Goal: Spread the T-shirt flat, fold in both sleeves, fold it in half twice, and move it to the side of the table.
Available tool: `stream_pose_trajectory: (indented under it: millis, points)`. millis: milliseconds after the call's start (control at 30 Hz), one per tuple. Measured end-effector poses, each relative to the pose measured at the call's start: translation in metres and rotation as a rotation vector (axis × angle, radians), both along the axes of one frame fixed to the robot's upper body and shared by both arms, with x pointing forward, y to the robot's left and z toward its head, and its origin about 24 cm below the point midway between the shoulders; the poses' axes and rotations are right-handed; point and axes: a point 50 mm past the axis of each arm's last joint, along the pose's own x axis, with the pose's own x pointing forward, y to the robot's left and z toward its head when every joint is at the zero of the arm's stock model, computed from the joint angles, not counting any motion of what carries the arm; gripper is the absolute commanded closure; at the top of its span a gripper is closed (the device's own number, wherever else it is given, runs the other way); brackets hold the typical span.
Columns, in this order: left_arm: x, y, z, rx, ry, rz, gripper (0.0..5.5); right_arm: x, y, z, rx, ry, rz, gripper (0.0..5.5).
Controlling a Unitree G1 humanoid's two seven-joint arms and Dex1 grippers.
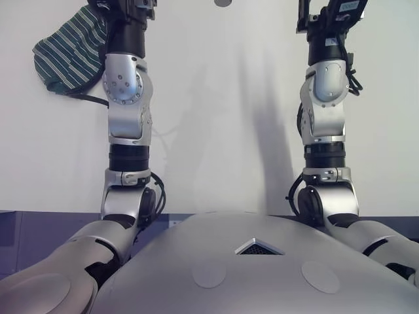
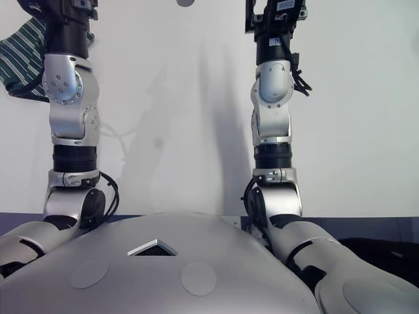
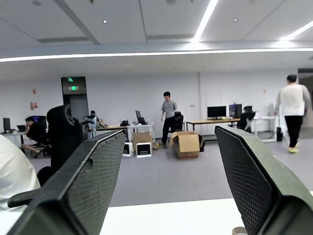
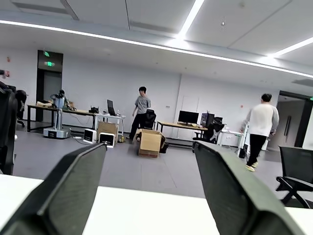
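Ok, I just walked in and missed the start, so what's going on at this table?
The striped T-shirt lies as a compact bundle at the left side of the white table, beside the robot's left arm. Both arms are stretched out over the table; the left gripper and the right gripper are open and hold nothing. The move to the side looks done, though the folds can't be judged.

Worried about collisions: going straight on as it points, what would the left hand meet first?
Likely nothing close: beyond the left hand lies the table edge, then open floor; depth unclear.
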Motion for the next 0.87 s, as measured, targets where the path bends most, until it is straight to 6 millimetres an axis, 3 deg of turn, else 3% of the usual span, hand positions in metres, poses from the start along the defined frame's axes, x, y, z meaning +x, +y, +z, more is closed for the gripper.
stream_pose_trajectory:
  millis: [167, 367, 867]
  points:
    - [0.0, -0.001, 0.003, -0.047, -0.021, 0.064, 2.17, 0.006, 0.018, -0.009, 0.005, 0.054, 0.117, 2.2]
    - [0.003, -0.007, -0.009, 0.009, 0.081, 0.099, 2.17, 0.011, 0.024, -0.018, -0.04, 0.108, 0.139, 2.2]
    - [0.006, 0.001, -0.007, -0.037, 0.059, 0.159, 2.17, 0.017, 0.044, -0.014, -0.041, 0.078, 0.221, 2.2]
